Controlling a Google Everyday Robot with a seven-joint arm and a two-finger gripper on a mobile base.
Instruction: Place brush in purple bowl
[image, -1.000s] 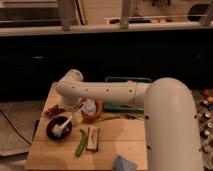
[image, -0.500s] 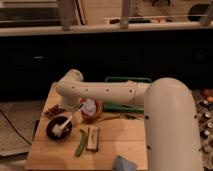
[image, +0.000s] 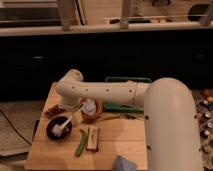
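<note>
The purple bowl (image: 52, 131) sits on the left part of the wooden table. The whitish brush (image: 66, 123) lies with its white head inside the bowl, and its thin handle slants up to the right over the rim. My gripper (image: 81, 105) hangs under the white arm's far end, just above and to the right of the bowl, at the top of the brush handle. The arm hides most of it.
An orange bowl (image: 94, 113) holding a white thing stands right of the purple bowl. A long green vegetable (image: 80, 143) and a brown block (image: 92, 139) lie in front. A reddish item (image: 52, 111) lies behind the bowl. A green tray (image: 127, 80) is at the back and a blue object (image: 124, 163) at the front edge.
</note>
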